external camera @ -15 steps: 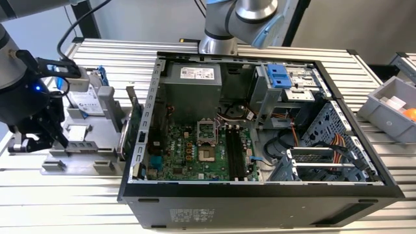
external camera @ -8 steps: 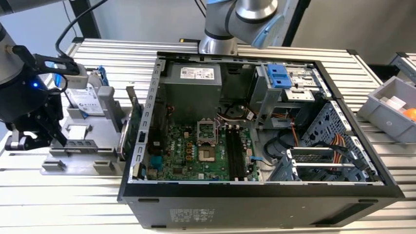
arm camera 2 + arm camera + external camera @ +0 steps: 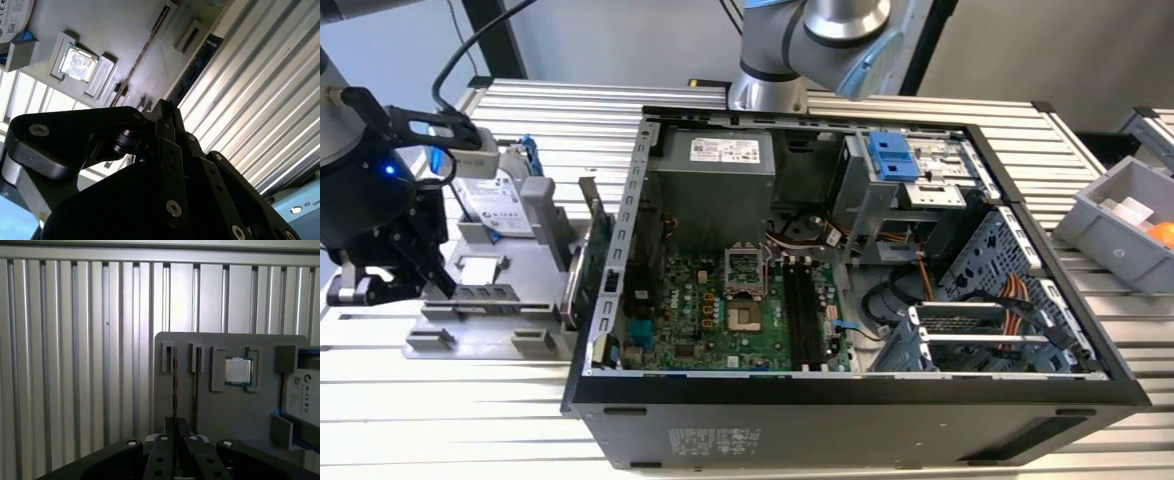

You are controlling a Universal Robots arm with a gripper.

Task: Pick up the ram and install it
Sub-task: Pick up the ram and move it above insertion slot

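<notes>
One step done, we judge: ram (image 3: 174,375) hangs from gripper, lifted out of gray fixture (image 3: 215,410) slot; mobo slots (image 3: 803,310), in case beside fixture, look unfilled.

Open black PC case (image 3: 854,385) on ribbed metal table (image 3: 454,420); motherboard (image 3: 707,310) inside, silver power supply (image 3: 727,150) at rear. Grey holder tray (image 3: 480,340) beside case at exterior view's left: CPU chip (image 3: 237,371) in recess, hard drive (image 3: 496,210) propped up. 1 grey bin (image 3: 1107,215) at exterior view's right.
</notes>
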